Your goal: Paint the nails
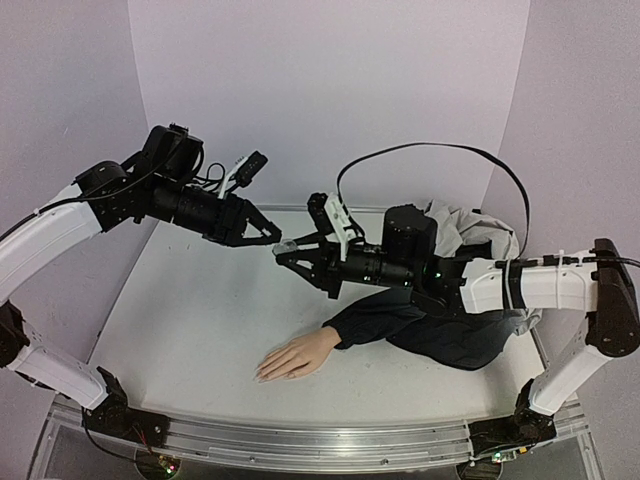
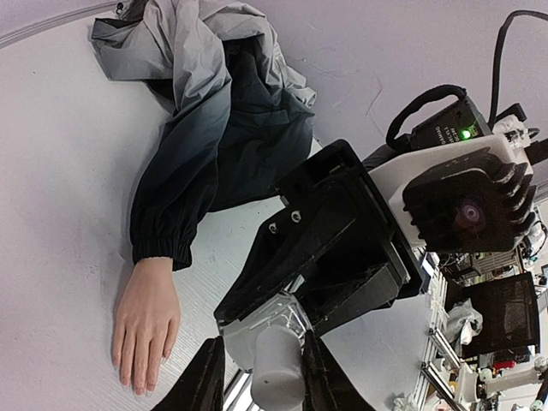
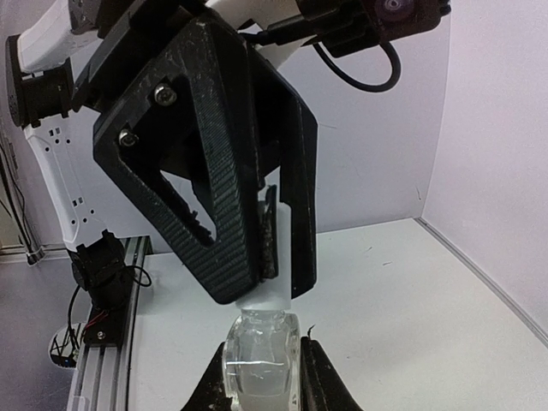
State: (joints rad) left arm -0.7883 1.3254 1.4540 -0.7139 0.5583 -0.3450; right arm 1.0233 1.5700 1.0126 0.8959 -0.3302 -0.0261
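Two claws up: right claw (image 3: 261,377) grips glass bottle (image 3: 261,342), left claw (image 2: 265,385) straddles its white cap (image 2: 278,364), clamp unclear; nails (image 1: 262,375) on mannequin hand (image 1: 298,355), counter (image 1: 200,300) below both, look stiff, slick, so brace at wrist (image 1: 328,343).

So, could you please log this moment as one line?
right gripper: holds bottle | left gripper: grips cap | mannequin hand: flat on table
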